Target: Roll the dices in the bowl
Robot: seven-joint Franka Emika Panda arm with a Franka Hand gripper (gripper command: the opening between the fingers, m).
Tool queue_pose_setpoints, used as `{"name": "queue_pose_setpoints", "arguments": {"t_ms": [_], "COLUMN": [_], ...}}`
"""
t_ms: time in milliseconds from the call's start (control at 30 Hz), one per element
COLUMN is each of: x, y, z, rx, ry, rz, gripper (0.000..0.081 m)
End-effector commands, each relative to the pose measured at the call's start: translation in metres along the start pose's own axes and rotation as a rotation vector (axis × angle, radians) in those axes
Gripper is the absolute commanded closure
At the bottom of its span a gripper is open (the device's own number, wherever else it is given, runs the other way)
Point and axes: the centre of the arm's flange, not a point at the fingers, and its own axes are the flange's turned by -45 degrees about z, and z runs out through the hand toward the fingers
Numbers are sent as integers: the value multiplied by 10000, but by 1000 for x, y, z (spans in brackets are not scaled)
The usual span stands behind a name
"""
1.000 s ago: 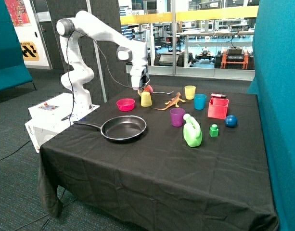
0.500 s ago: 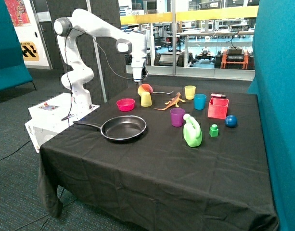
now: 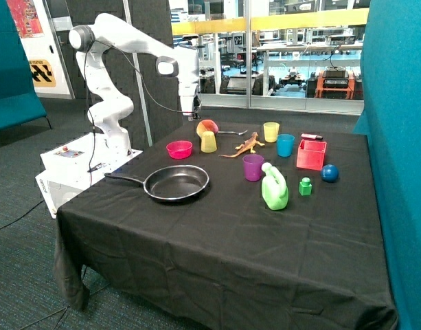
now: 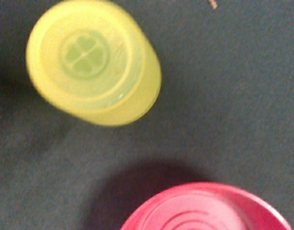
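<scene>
The magenta-pink bowl [image 3: 179, 148] stands on the black cloth at the back of the table, beside an upturned yellow cup [image 3: 209, 141]. In the wrist view only the bowl's rim and ringed inside [image 4: 209, 211] show, with the upturned yellow cup [image 4: 91, 62] close by. No dices show in either view. My gripper [image 3: 190, 111] hangs in the air above and behind the bowl and the yellow cup, touching nothing that I can see. An orange cup [image 3: 207, 126] lies on its side just behind the yellow cup.
A black frying pan [image 3: 177, 183] lies in front of the bowl. Toward the far side stand a purple cup [image 3: 253, 167], green bottle [image 3: 275, 189], green block [image 3: 305, 186], toy lizard [image 3: 248, 144], yellow cup [image 3: 271, 131], blue cup [image 3: 286, 145], red box [image 3: 311, 154] and blue ball [image 3: 330, 172].
My gripper has risen from the orange cup and moved away toward the bowl's side. The orange cup still lies on its side behind the upturned yellow cup.
</scene>
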Motion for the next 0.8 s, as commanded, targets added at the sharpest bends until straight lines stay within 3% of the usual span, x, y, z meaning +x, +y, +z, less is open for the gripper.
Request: {"name": "queue_pose_setpoints", "arguments": {"t_ms": [0, 600, 667, 767], "x": [-27, -32, -32, -31], "y": [-18, -6, -6, -6], "z": [9, 13, 13, 14], "rx": [5, 7, 6, 7], "ry": [62, 62, 62, 62], "rz": [-209, 342, 329, 336], "gripper": [808, 798, 643, 328]}}
